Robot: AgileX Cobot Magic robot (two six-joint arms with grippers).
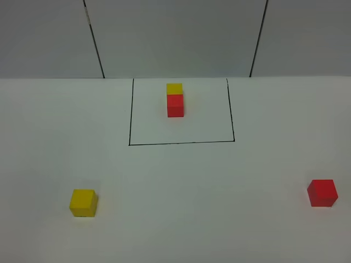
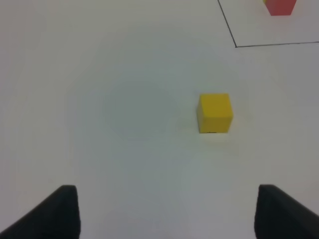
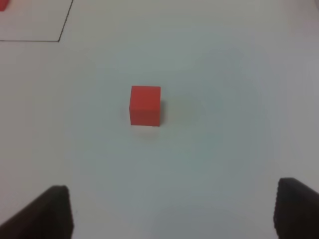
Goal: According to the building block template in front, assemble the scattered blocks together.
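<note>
The building block template point(image 1: 181, 143) is a black-outlined rectangle at the table's far middle, framing a yellow cube point(image 1: 174, 88) joined to a red cube point(image 1: 175, 105). A loose yellow block point(image 1: 83, 202) point(image 2: 215, 113) lies at the near left. A loose red block point(image 1: 322, 192) point(image 3: 145, 105) lies at the near right. My left gripper point(image 2: 167, 214) stands open, well short of the yellow block, nothing between its fingers. My right gripper point(image 3: 172, 214) is open too, short of the red block. Neither gripper shows in the exterior high view.
The white table point(image 1: 181, 208) meets a grey panelled wall point(image 1: 175, 38) at the back. A corner of the template's outline point(image 2: 236, 46) point(image 3: 59, 41) shows in both wrist views.
</note>
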